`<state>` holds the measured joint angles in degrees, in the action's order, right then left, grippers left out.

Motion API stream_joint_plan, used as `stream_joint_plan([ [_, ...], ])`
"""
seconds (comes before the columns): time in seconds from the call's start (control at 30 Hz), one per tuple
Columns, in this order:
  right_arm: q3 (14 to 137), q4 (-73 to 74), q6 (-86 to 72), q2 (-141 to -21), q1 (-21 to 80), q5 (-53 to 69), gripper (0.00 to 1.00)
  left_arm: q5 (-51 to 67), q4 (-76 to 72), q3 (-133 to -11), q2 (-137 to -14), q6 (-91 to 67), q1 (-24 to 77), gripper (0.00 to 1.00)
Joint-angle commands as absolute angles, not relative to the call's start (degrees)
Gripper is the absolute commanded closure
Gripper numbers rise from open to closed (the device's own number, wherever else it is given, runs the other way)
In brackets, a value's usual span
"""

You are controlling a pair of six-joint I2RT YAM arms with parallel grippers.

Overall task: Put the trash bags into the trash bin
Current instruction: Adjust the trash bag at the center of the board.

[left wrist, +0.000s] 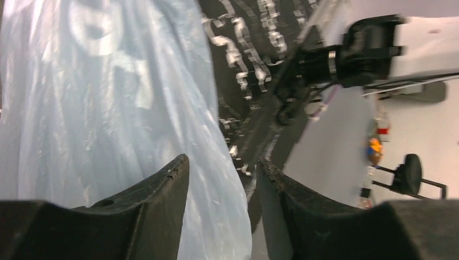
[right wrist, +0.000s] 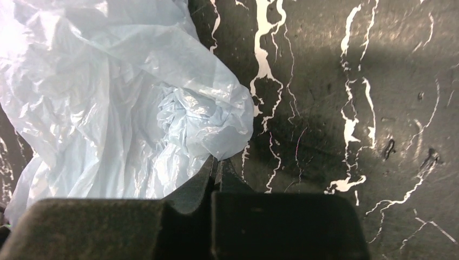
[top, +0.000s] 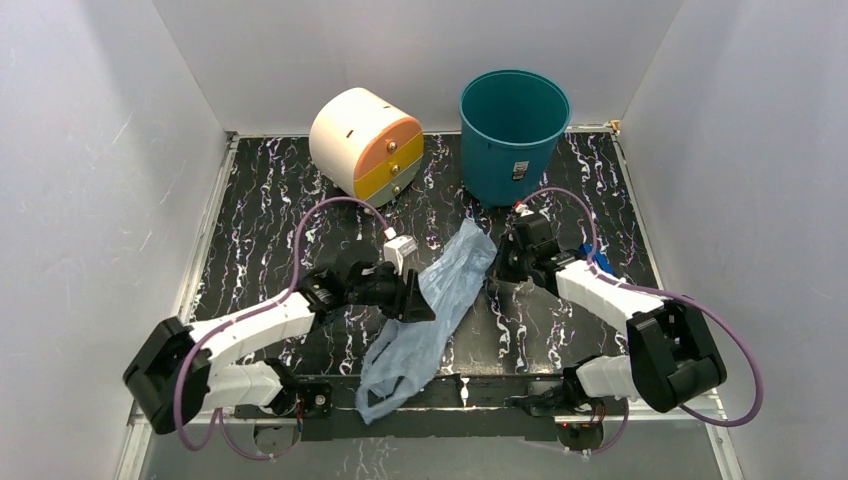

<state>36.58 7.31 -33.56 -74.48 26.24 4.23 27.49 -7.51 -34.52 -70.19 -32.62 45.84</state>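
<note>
**Desk:** Where's the trash bag (top: 425,325) on your feed?

**Operator:** I see it stretched along the tabletop (top: 260,220), from the near edge up toward the far right, between my two arms. The trash bin (top: 510,150) stands upright at the far side, apart from it.

**Desk:** And the claws?

**Operator:** My left claw (left wrist: 224,158) is partly open, with bag film in the gap. My right claw (right wrist: 218,164) is pressed tight together at the bag's crumpled far end. I can't tell whether any film is caught.
</note>
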Motion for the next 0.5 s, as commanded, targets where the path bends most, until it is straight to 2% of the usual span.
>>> stream_joint_plan([
  [0.0, 40.1, 6.9, -28.9, -75.4, 26.0, 2.3, 0.96, 33.8, -8.1, -34.7, -62.4, -35.5, 46.2, 0.46],
  [0.07, 40.7, 8.0, -28.5, -75.1, 26.0, 1.8, 0.94, 26.5, 0.4, -36.8, -59.1, -32.0, 46.2, 0.28],
  [0.17, 40.8, 11.0, -28.3, -73.4, 26.0, -1.6, 0.86, 11.1, 11.0, -40.3, -55.1, -28.6, 46.1, 0.13],
  [0.27, 39.8, 12.2, -28.6, -70.6, 26.0, -0.4, 0.80, 2.4, 12.5, -43.3, -56.2, -25.7, 45.9, 0.08],
  [0.37, 37.7, 12.0, -30.5, -67.6, 26.0, -1.2, 0.72, 0.8, 10.9, -47.3, -62.6, -22.9, 45.9, 0.07],
  [0.4, 36.9, 11.9, -31.3, -66.5, 25.9, -1.6, 0.66, 0.8, 10.3, -48.8, -65.4, -22.1, 45.8, 0.07],
  [0.47, 35.2, 11.5, -34.2, -64.6, 25.9, -1.8, 0.50, 2.5, 8.6, -51.9, -70.9, -20.4, 45.5, 0.07],
])
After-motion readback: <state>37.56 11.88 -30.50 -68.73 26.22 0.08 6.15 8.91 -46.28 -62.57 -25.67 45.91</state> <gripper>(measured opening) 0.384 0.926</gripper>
